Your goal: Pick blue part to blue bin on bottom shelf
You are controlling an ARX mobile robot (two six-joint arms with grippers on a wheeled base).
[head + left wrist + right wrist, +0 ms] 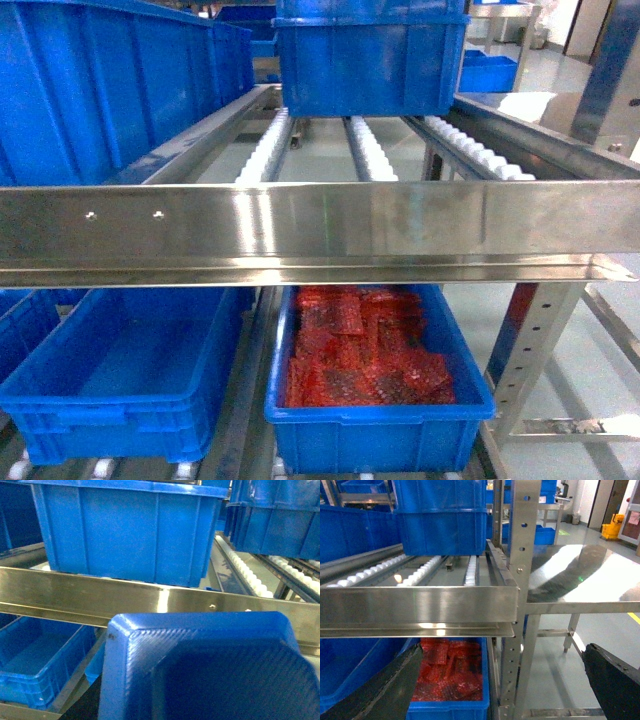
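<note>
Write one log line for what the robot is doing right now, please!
left gripper: holding blue part, jaws hidden | right gripper: open, empty | front rail: ahead | empty blue bin: below-left | bin of red packets: below-right

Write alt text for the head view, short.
A stainless-steel front rail with two screw heads spans the frame, white roller tracks running back behind it toward a blue bin. Below the rail sit two more blue bins: the left bin empty, the right bin filled with red packets. No gripper is visible.
</note>
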